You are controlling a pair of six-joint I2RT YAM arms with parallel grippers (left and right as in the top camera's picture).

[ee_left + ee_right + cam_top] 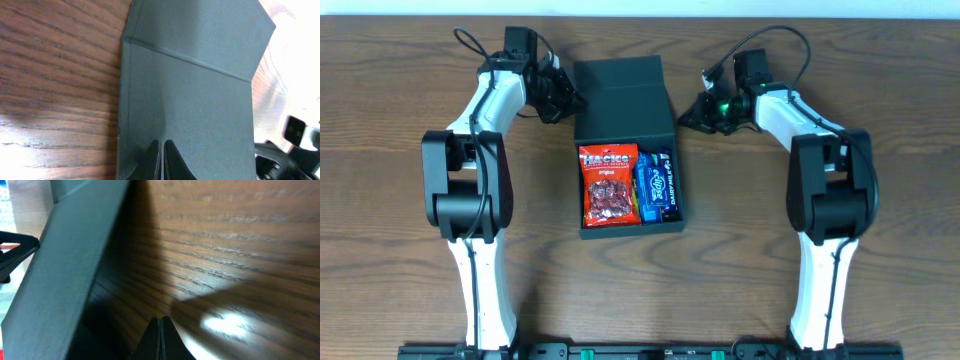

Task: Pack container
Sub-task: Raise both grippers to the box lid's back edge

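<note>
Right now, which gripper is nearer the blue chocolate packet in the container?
Right. The right gripper sits at the right edge of the container, just behind the blue packet. The left gripper is at the opposite, left edge, farther from it.

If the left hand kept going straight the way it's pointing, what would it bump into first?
Most likely the open lid of the green box, right ahead of the left hand.

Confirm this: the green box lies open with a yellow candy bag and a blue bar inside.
Wrong colour: the candy bag is red, not yellow, per the overhead view. The green box lies open with it and a blue bar inside.
</note>
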